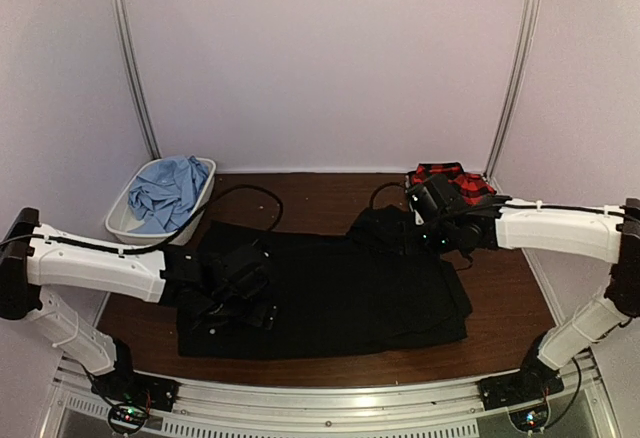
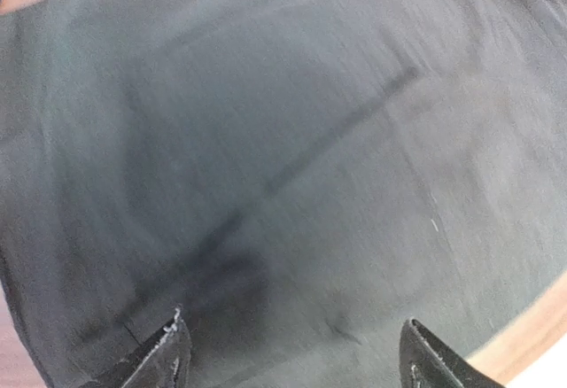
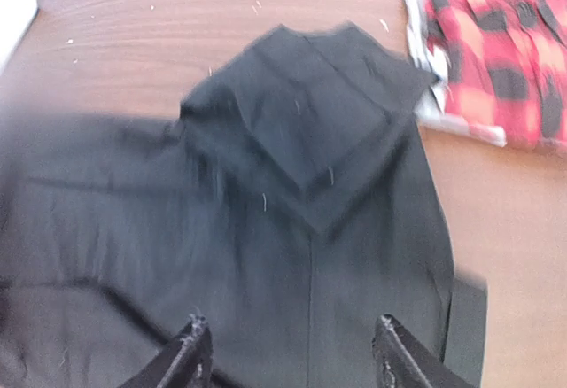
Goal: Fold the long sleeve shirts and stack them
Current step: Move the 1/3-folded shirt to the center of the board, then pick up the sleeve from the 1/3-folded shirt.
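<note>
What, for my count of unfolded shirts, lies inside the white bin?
A crumpled light blue shirt fills the white bin; anything beneath it is covered and cannot be seen.

The top camera looks down and forward from behind the arms across the whole table (image 1: 320, 190), while both wrist cameras face down from close above the black shirt (image 1: 350, 293) it also shows, the right one catching the plaid shirt (image 3: 496, 47) too.
</note>
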`<action>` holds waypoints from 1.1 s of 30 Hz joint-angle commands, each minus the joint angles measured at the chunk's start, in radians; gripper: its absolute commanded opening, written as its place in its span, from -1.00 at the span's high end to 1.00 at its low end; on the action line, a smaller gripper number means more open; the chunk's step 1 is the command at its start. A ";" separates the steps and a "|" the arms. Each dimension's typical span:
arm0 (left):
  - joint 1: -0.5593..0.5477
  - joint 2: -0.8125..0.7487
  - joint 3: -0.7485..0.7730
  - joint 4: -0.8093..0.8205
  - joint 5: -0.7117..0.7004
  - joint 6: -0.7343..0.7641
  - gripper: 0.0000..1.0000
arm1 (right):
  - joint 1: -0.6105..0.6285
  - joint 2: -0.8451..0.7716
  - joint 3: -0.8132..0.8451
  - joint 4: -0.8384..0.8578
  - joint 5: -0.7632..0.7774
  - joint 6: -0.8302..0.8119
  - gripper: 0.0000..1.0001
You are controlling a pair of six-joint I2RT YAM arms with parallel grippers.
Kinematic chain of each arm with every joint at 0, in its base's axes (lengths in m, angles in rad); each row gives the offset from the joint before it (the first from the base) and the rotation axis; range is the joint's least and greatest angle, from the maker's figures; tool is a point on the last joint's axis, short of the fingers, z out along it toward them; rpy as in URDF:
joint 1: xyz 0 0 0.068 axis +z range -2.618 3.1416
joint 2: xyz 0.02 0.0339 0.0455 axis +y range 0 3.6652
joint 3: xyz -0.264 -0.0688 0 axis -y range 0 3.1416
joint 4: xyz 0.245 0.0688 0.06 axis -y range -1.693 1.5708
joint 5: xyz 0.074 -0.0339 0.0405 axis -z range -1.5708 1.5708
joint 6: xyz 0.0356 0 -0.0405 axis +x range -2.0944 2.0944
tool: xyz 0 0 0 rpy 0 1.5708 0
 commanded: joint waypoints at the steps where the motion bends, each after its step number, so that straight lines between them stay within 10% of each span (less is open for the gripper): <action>1: 0.109 -0.047 0.016 0.071 0.025 0.152 -0.67 | -0.069 0.201 0.184 0.065 -0.034 -0.229 -0.29; 24: 0.250 0.020 0.033 0.176 0.114 0.281 -0.75 | -0.171 0.675 0.547 -0.085 -0.089 -0.437 0.01; 33: 0.274 0.026 0.036 0.172 0.086 0.291 -0.75 | -0.184 0.660 0.602 -0.128 -0.071 -0.456 0.79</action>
